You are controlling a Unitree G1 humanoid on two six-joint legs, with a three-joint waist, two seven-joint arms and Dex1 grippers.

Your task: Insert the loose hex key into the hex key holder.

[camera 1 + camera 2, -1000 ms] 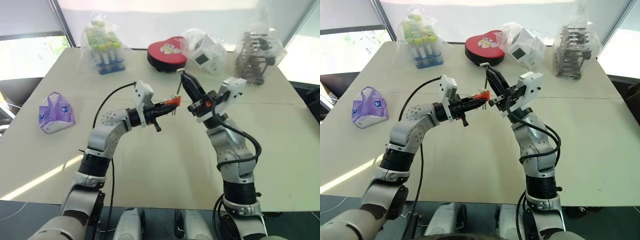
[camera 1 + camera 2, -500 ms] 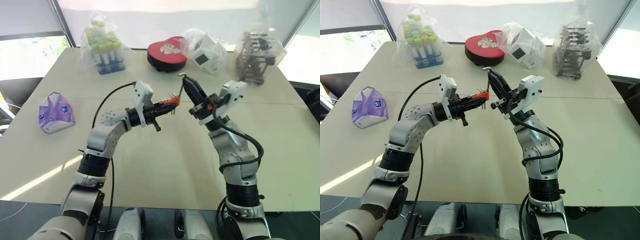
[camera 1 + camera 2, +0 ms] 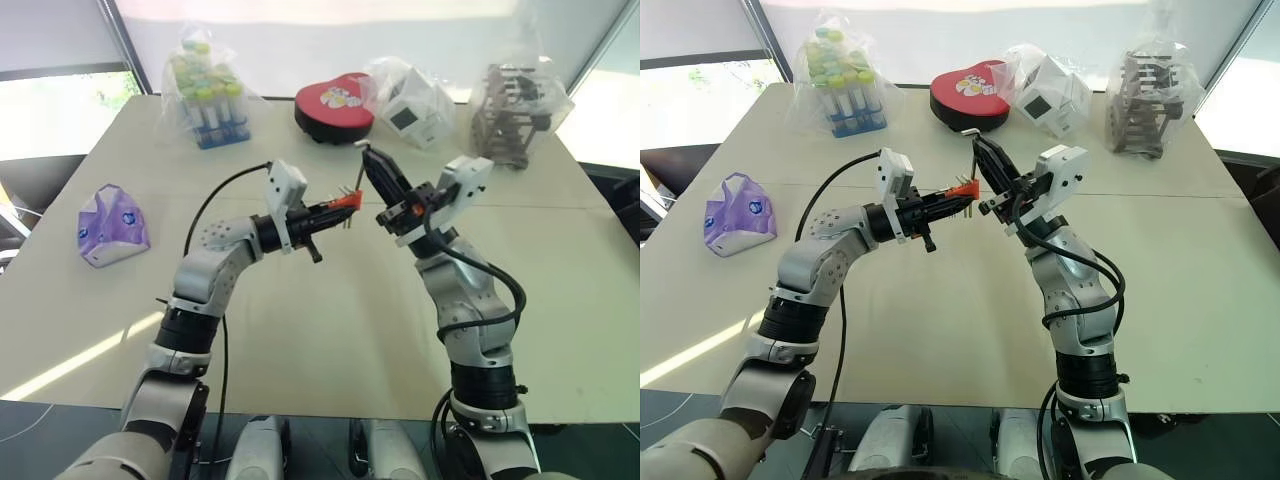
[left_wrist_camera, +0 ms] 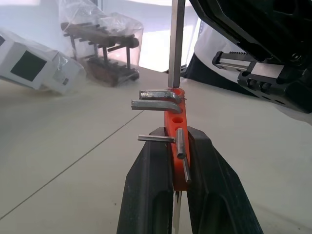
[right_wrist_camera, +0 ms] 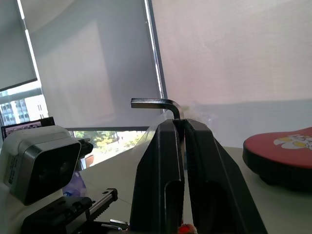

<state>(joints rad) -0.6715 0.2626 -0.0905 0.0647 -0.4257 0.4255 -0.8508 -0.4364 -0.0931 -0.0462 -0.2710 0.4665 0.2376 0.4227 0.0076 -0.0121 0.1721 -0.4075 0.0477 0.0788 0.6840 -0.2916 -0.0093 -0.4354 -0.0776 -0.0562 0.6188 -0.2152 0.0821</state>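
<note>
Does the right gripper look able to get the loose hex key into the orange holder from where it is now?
Probably yes: the loose hex key already meets the hex key holder, and nothing lies between.

Hex key holder (image 3: 344,202) just left of loose hex key (image 3: 359,170), above table (image 3: 330,320), pouch (image 3: 111,226) far left.

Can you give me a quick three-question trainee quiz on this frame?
1. True or false: the left tool is shut on the holder.
2. What does the right tool grip? A) a test tube B) the hex key C) the purple pouch
3. Fill in: the hex key's long shank meets the holder at its ____ end, the one away from the left tool.

Key: 1 true; 2 B; 3 far (the shank stands upright at that end in the left wrist view; whether it is seated in a hole cannot be told).
</note>
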